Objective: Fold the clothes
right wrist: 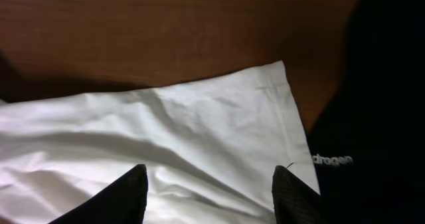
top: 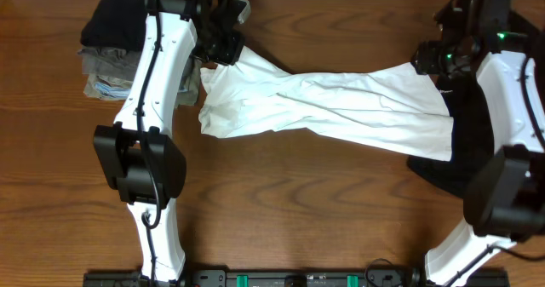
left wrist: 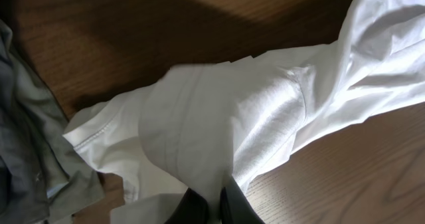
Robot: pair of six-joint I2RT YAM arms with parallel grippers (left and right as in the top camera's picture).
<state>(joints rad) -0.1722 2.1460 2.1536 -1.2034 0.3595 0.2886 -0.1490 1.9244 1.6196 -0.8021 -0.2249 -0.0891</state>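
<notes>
Early in the fold, by the look of it: no clean crease or stacked panel anywhere on white T-shirt (top: 324,104), strung as a twisted band across upper-mid table (top: 298,210), btwn both arms. Left to do, judging from pics alone: spread flat, square up, then fold, i.e. nearly everything.

Pinches L end of shirt w/ left gripper (left wrist: 211,207), fingers pressed together on a gathered bunch of cloth close to a stitched seam. Hovers right gripper (right wrist: 209,191) over R hem corner, fingers spread wide, cloth below and btwn them but unclamped; can't tell whether tips touch fabric.

Thin, soft, limp knit; faint sheen where light hits in L wrist view. Deep lengthwise wrinkles through narrow mid-section, fanning wider at both ends. Straight double-stitched hem ending in a sharp corner at R; rumpled, layered flaps at L. No chest print showing.

Drapes R end partly over a black garment (right wrist: 378,84), matte, w/ small pale lettering (right wrist: 331,160) just beside the hem. Ready-folded stack (top: 111,48), dark over grey, by L arm at back-left. Hard brown wood-grain tabletop throughout.
</notes>
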